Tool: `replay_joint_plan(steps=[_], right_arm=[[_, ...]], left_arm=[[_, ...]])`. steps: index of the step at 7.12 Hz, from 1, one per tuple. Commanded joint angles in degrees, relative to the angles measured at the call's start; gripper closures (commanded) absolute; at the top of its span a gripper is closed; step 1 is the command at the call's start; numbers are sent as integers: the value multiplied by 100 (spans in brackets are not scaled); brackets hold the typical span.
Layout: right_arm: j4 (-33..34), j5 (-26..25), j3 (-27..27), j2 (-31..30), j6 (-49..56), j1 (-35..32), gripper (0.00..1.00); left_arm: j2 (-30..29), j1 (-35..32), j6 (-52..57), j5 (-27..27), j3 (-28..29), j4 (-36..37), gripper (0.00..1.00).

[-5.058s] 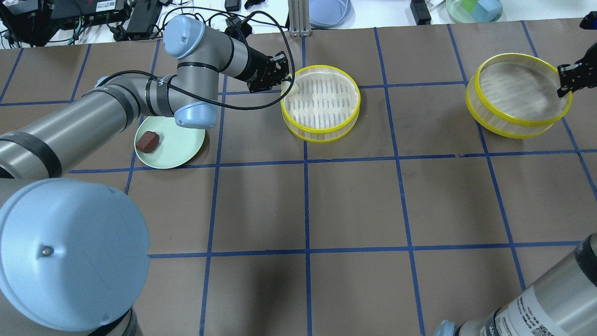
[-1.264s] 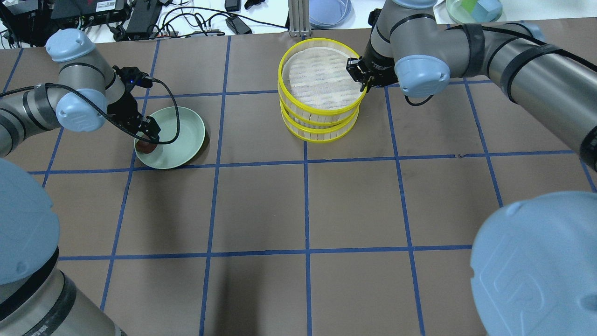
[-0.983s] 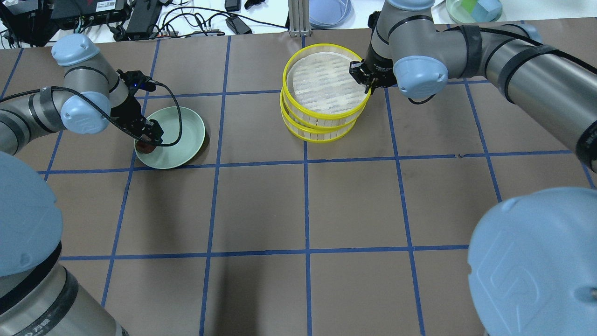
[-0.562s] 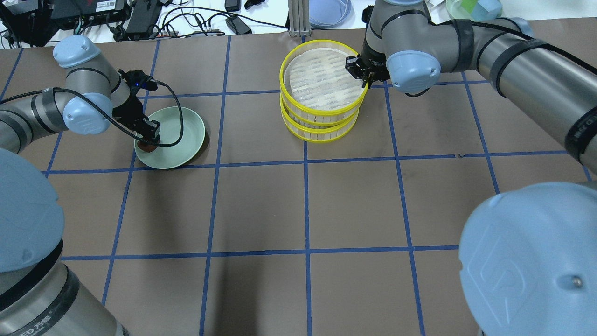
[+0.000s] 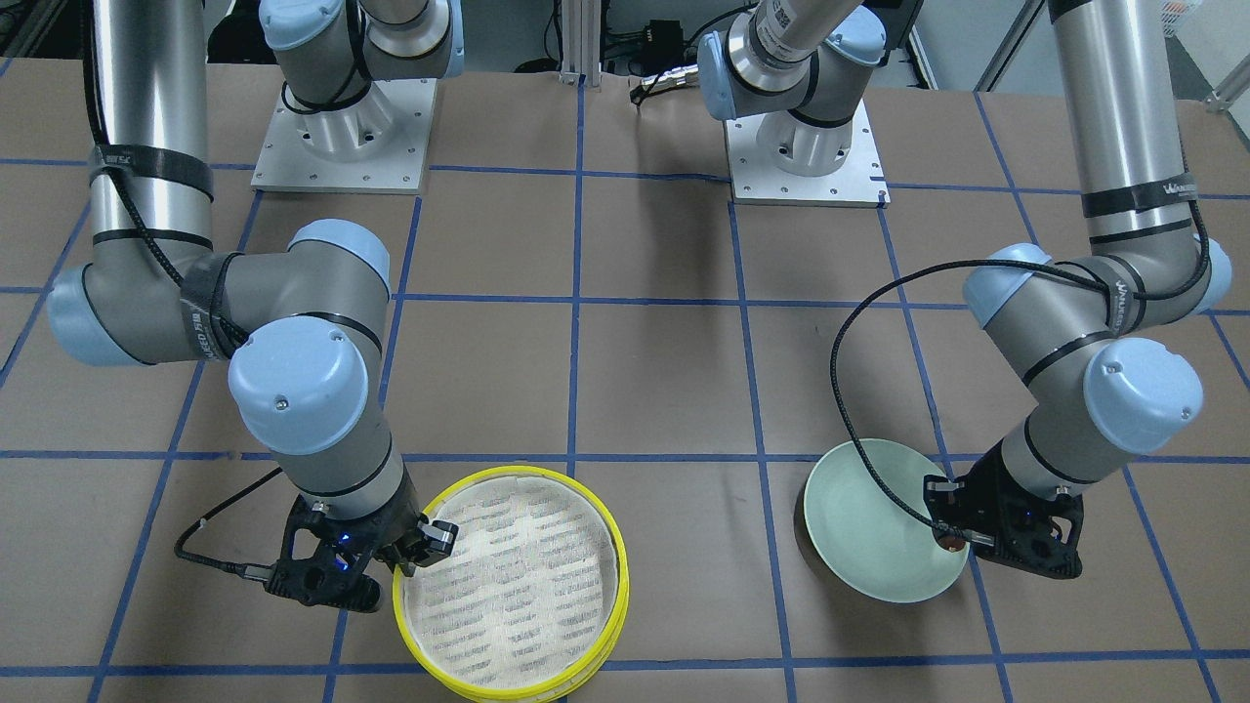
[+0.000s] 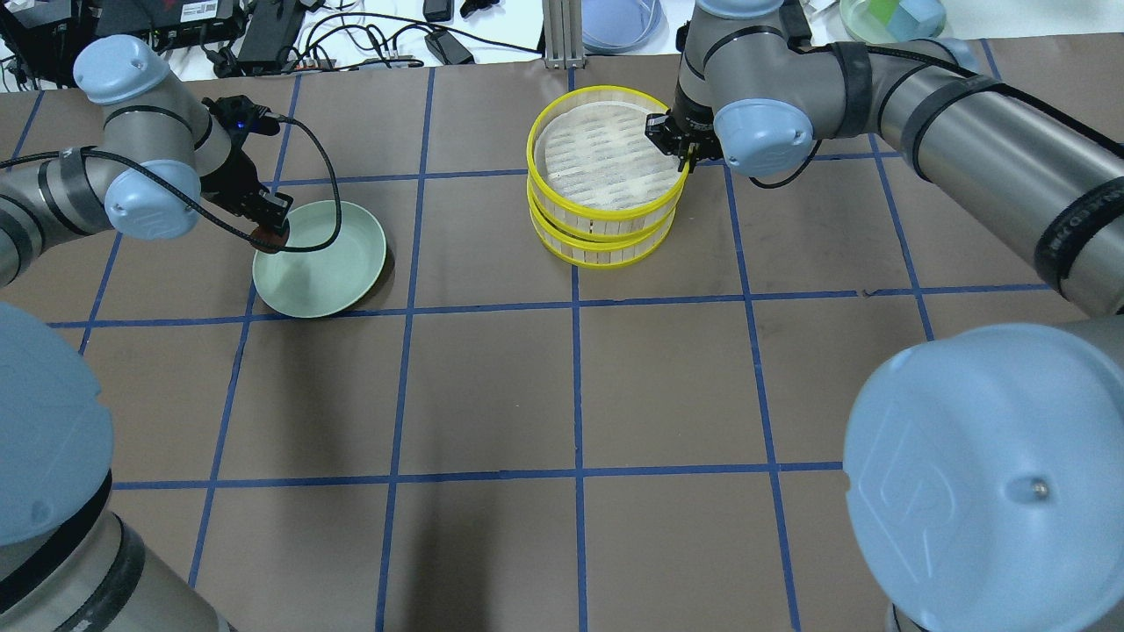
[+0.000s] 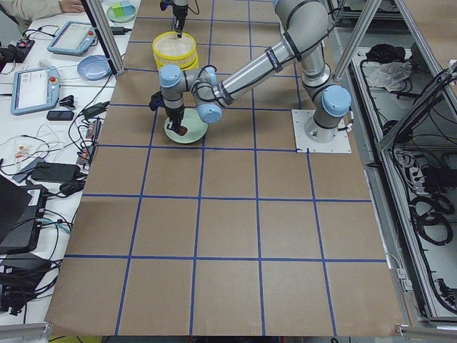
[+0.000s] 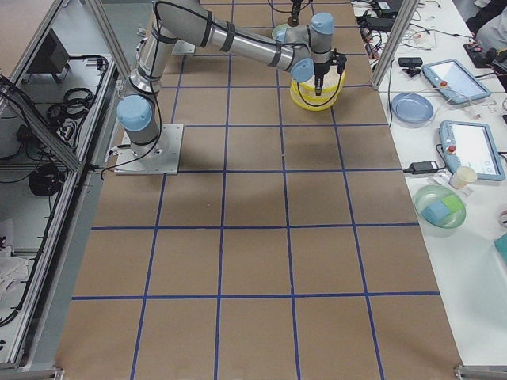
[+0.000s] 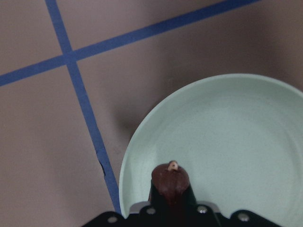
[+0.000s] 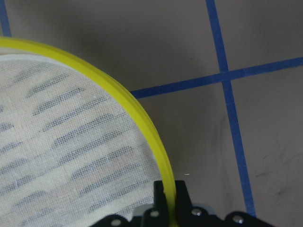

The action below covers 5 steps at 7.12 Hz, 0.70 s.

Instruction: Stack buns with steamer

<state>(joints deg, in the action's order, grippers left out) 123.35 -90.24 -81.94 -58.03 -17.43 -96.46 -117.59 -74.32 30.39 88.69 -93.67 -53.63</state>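
The two yellow-rimmed steamer trays are stacked at the back middle, the upper steamer (image 6: 606, 158) on the lower steamer (image 6: 606, 253). My right gripper (image 6: 683, 156) is shut on the upper tray's right rim (image 10: 165, 182); the same grip shows in the front view (image 5: 422, 552). My left gripper (image 6: 270, 235) is shut on the dark brown bun (image 9: 170, 178) and holds it above the left edge of the pale green plate (image 6: 325, 263). The cream bun is hidden, with the upper tray covering the lower one.
The green plate (image 5: 869, 527) has nothing on it. Blue tape lines grid the brown table. Cables, a metal post (image 6: 558, 35) and dishes lie along the far edge behind the steamers. The left wrist cable (image 6: 325, 189) loops over the plate.
My left gripper closed on the brown bun and lifted it off the plate, drifting back and left. My right gripper kept hold of the upper tray and carried it from the right side onto the lower one.
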Motion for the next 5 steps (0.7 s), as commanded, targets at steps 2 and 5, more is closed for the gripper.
replay_joint_plan(steps=[2,5], right_arm=[[-145,7,38,2,-181,-75,100],[-57,7,-6,2,-234,-75,100]], left_arm=[[508,-495,-2085,8,68,-16,100],[702,-592,-3276,-537,76,-8,100]])
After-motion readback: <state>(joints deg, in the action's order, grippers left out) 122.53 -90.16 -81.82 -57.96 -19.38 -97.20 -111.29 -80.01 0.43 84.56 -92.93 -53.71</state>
